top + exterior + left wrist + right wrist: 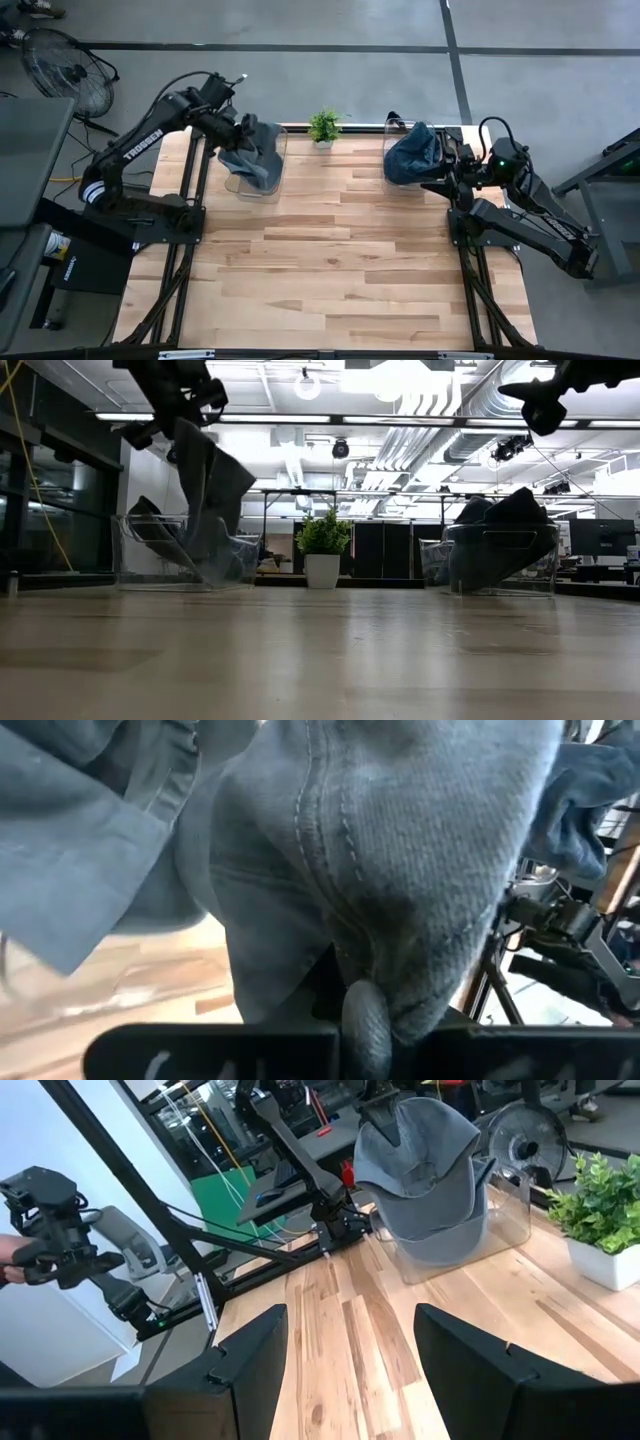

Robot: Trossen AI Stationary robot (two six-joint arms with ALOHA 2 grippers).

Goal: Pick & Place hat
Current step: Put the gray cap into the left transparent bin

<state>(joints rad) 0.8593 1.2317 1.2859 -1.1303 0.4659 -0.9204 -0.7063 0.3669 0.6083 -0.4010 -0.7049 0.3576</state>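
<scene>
Wooden counter (330,250) planks are seen from above, with a small potted plant (323,127) set at the far edge between two clear bins. At the far left corner, a grey-blue hat (256,150) is held by the left claw (243,128) above the left bin (262,178); the fabric is pinched between the fingers, as shown in the left wrist view, and its lower part is draped into that bin. More hats (412,152) are piled in the right bin (398,128) at the far right corner. The right claw (452,165) is positioned just beside that bin, its fingers spread and nothing gripped.
</scene>
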